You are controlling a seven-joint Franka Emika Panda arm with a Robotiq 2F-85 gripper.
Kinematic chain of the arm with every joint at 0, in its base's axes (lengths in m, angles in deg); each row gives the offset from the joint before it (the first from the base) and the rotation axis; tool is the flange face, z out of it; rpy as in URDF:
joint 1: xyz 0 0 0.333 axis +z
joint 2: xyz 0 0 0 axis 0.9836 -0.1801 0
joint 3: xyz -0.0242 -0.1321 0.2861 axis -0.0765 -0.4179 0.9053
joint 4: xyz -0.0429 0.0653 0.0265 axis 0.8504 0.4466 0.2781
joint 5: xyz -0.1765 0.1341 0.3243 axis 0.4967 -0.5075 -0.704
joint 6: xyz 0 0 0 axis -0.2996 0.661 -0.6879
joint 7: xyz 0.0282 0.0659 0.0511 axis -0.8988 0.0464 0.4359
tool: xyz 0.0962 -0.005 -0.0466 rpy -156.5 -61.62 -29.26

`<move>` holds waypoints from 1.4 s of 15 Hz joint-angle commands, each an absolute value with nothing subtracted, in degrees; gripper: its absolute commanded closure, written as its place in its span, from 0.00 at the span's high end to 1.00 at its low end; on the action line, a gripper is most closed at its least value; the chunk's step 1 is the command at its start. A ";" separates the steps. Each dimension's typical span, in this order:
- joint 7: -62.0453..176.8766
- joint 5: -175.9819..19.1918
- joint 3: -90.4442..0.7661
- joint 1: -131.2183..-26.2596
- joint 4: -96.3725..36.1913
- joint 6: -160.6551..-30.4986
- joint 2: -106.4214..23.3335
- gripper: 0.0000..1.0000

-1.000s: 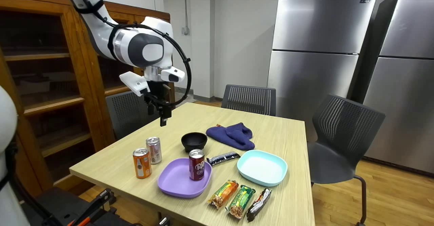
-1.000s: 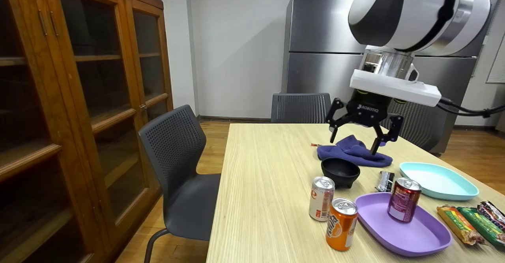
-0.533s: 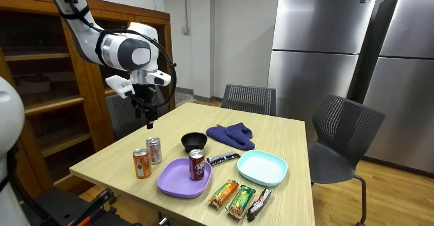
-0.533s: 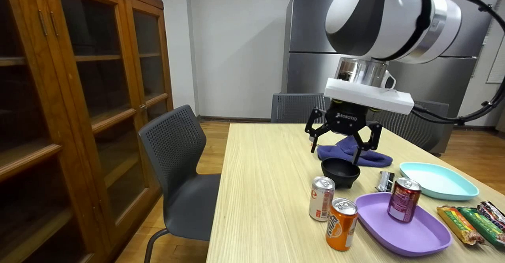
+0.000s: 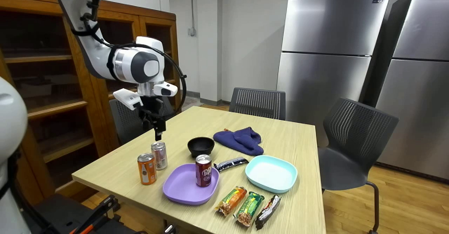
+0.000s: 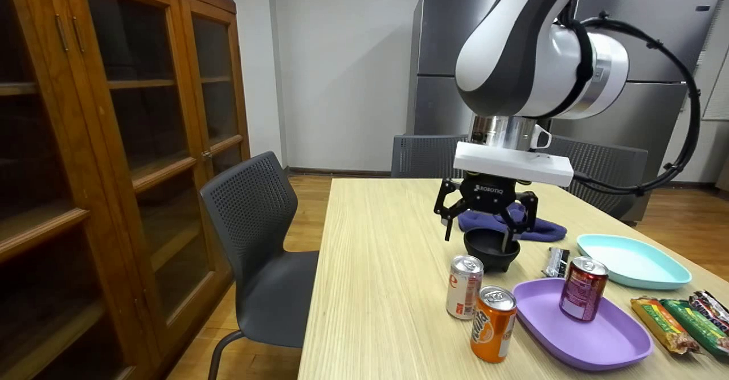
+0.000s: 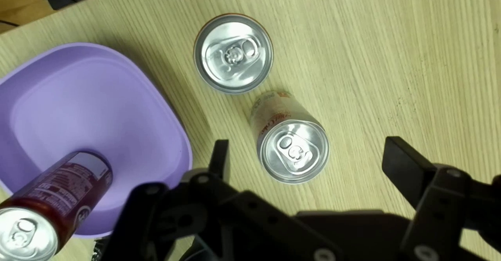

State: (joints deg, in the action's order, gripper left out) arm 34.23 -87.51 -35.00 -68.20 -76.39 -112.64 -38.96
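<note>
My gripper (image 7: 308,153) is open, its fingers (image 7: 405,169) wide apart with nothing between them. It hangs above a silver-white Diet Coke can (image 7: 291,151), which stands upright on the table. In the wrist view the can's top appears between the fingertips, nearer the left one; no contact shows. In an exterior view the gripper (image 6: 476,240) is above and behind that can (image 6: 464,286). An orange Fanta can (image 6: 493,326) stands close beside it. A dark red Dr Pepper can (image 5: 203,172) stands on a purple plate (image 5: 180,188).
A black bowl (image 5: 200,146) and a blue cloth (image 5: 242,142) lie farther back. A black wrapped bar (image 5: 231,163) is between the purple plate and a light-blue plate (image 5: 272,174). Several wrapped snacks, one with a green wrapper (image 5: 249,207), lie near the front edge. Chairs surround the table.
In both exterior views the arm has swung left and come down, bringing the gripper a short way to over the Diet Coke can. Its jaws stayed open; the objects have not moved.
</note>
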 commanded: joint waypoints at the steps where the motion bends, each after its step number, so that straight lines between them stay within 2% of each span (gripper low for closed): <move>1: 31.93 -83.21 -37.09 -66.24 -73.06 -112.26 -42.53 1.00; 21: 32.33 -82.62 -40.76 -61.70 -66.30 -111.44 -51.97 1.00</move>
State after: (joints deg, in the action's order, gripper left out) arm 34.06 -83.86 -39.79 -62.95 -67.76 -112.63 -51.16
